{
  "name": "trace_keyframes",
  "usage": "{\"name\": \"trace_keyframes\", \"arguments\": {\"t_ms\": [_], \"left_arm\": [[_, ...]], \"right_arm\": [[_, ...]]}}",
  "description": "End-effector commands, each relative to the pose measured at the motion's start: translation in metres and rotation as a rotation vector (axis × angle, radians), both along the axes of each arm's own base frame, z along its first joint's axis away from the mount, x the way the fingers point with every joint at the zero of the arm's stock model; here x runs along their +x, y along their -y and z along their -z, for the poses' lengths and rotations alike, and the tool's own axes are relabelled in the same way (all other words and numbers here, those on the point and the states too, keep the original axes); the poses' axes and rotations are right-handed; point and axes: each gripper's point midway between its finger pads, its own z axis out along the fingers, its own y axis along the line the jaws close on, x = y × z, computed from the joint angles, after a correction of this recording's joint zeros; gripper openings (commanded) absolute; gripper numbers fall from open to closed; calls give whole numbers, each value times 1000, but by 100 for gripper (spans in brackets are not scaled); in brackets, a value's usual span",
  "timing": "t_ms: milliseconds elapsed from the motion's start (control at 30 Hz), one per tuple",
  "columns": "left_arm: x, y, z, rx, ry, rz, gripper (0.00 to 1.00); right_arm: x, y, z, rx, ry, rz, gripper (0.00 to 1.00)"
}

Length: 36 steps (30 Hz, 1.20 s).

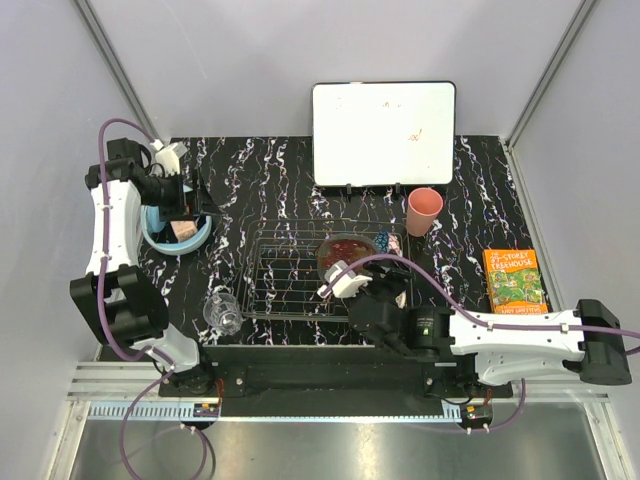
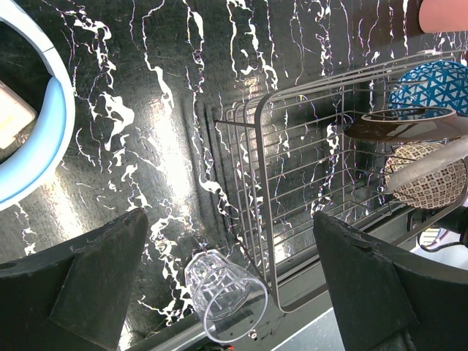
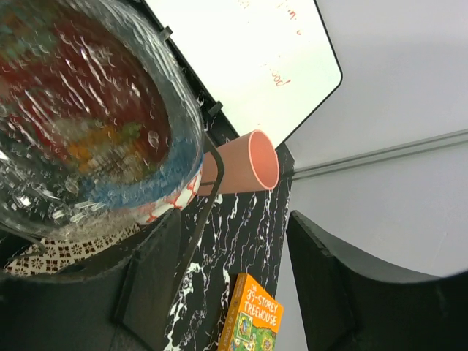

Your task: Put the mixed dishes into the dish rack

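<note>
- Two grippers, both spread. The right gripper (image 3: 234, 227) hangs over the right end of the rack with nothing between its jaws. The left gripper (image 2: 230, 218) hovers wide open above the left part of the bench, also carrying nothing.
- Just beside the right gripper's left finger is the dimpled clear glass bowl (image 3: 88, 124), with red and blue showing through it. It seems to rest on the other bowls in the rack. I cannot tell whether the finger touches its rim.
- Around it stands the rectangular chrome wire dish rack (image 1: 285, 275), in the middle of the black, white-veined bench (image 1: 250, 170) and toward the near edge.
- Crowded at the rack's right end are the red lacquer bowl (image 2: 409, 130), the blue patterned bowl (image 2: 431, 84) and the beige lattice-patterned bowl (image 2: 428, 183).
- Outside the rack, the small clear glass (image 2: 223, 296) sits on the bench just beside the rack's near left corner.
- The pink plastic cup (image 1: 424, 211) sits beyond the rack's far right corner, near the white rectangular board (image 1: 385, 120) at the far edge.
- A light blue round dish (image 2: 58, 124) with something pale inside it lies toward the left edge, under the left arm. Whether it counts among the dishes I cannot say.
- An orange paperback book (image 1: 513, 280) lies by the right edge and has no part in the job.
- Progress, as I judge it, is well past halfway: four bowls are in the rack, and the glass and the cup are left.
</note>
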Motion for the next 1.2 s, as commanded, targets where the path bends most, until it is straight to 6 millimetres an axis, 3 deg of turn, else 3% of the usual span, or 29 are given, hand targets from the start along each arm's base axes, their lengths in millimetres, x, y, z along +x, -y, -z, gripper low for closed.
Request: {"name": "trace_keyframes", "arguments": {"t_ms": [0,133,233,533,633,833,967,1167], "left_arm": [[5,-6,-18,47,86,2,99],[4,-6,-17,44,84,4,99],[4,-6,-16,45,82,4,99],[4,-4,-15,29,79,8,99],[5,-4,-14,28,77,7,99],[4,-4,-18,38,88,8,99],[4,-6,-17,52,91,9,99],[5,-7,-15,56,87,12,99]], "right_arm": [[0,-6,6,40,-8,7,64],[2,-10,4,42,-11,7,65],[8,-7,-8,115,-14,24,68],[44,27,-90,583,1,57,86],[58,27,-111,670,-7,14,88],[82,-7,-108,631,-100,-98,96],[95,-31,-80,592,-252,-187,98],[111,-39,-71,620,-364,-260,100]]}}
